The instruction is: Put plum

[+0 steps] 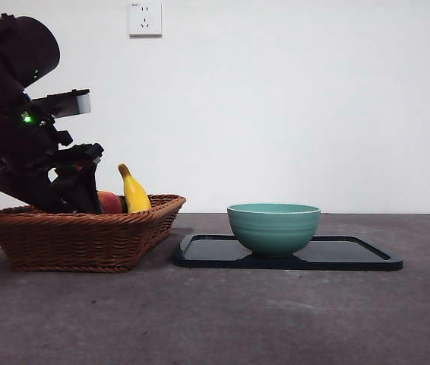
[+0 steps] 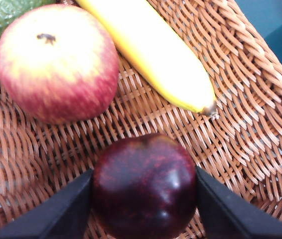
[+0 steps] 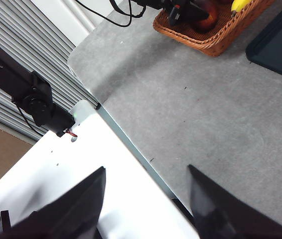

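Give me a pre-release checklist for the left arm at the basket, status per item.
1. Plum between the left claw jaws: ok, one jaw at each side of it.
2. Firm contact on both sides: cannot tell, the jaws look flush against the skin but grip force is not visible.
3. Neighbours out of the grasp: ok, the red-yellow fruit and banana lie apart from the plum.
4. Plum off the basket floor: cannot tell.
5. Drop spot ready: ok, the basket stands upright on the table beside the black tray.
6. Right claw out of the way: ok, open and far from the basket.
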Controlling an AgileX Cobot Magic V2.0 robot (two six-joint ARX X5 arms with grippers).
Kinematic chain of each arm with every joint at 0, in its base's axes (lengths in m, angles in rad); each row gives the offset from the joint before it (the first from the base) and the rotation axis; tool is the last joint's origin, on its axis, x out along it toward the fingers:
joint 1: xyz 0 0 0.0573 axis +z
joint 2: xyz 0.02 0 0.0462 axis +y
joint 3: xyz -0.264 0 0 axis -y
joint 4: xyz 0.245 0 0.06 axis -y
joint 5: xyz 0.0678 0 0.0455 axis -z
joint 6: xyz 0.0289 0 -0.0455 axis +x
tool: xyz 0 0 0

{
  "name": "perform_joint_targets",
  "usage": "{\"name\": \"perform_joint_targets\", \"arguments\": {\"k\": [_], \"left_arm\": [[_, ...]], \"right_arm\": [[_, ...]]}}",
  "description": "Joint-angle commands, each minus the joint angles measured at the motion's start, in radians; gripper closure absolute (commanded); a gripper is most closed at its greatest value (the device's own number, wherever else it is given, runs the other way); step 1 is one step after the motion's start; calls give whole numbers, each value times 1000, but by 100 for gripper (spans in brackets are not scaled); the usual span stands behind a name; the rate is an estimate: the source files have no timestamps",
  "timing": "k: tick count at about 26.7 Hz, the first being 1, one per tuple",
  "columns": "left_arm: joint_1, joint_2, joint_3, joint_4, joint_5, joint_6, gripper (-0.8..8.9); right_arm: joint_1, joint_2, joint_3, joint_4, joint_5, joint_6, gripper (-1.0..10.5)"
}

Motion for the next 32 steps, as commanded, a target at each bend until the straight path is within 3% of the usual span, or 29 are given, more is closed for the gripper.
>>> {"name": "perform_joint_targets", "arguments": {"k": [1,9,19,26,32], "left_arm": [[-1,24,6,5,2,14,428],[-3,-29,11,4,2,-13,408],[-11,-262,14,-42,18,-63,409],[-27,-445,14,-140,195,-135,411],[-46,-568,14,-294,417,-166,412]], "right_arm": [[5,3,6,13,-3,-11,691],[5,3,6,18,-3,-11,691],[5,3,6,42,1,-11,691],[5,3,6,63,3,-10,690],[5,3,6,66,3,-10,690]]}}
